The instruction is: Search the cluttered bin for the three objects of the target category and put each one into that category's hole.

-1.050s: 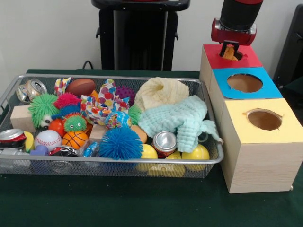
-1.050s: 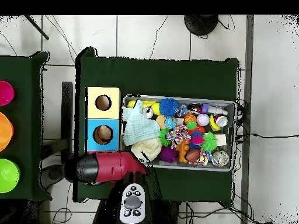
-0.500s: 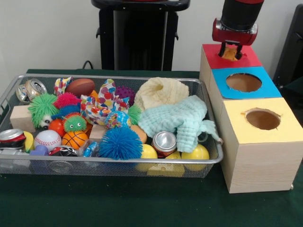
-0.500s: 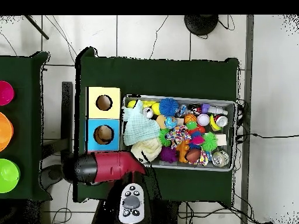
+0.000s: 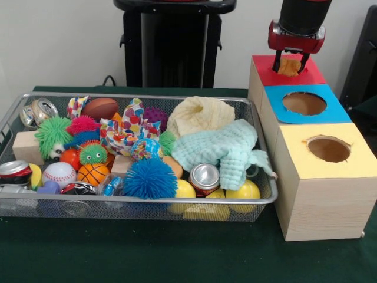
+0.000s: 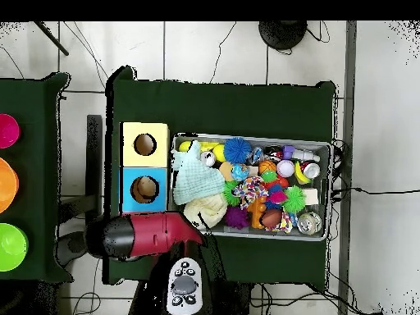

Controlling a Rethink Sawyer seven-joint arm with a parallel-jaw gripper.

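A: From the front, where's the hand (image 5: 289, 63)?

B: Up over the red box (image 5: 287, 72), the farthest of 3 boxes in a row. Its fingers are open around an orange-yellow lump (image 5: 288, 66), which sits at the hole in the red top. I can't tell what the lump is.

A: And the other boxes?

B: The blue box (image 5: 304, 104) sits in the middle and the yellow box (image 5: 328, 150) nearest, each with a round hole on top.

A: The wire bin (image 5: 35, 203)?

B: Beside the boxes on the green worktop (image 5: 147, 253), crammed full: a mint cloth (image 5: 227, 150) and a cream cloth (image 5: 202, 115) at the box end, a blue spiky ball (image 5: 150, 178), a drinks can (image 5: 204, 177), a basketball (image 5: 93, 173) and a baseball (image 5: 59, 174).

A: Now from overhead?

B: The red arm (image 6: 143, 235) covers the red box, so the hand is hidden there. The yellow box (image 6: 145, 144) and blue box (image 6: 144, 189) show their holes, with the bin (image 6: 321, 193) right alongside them.
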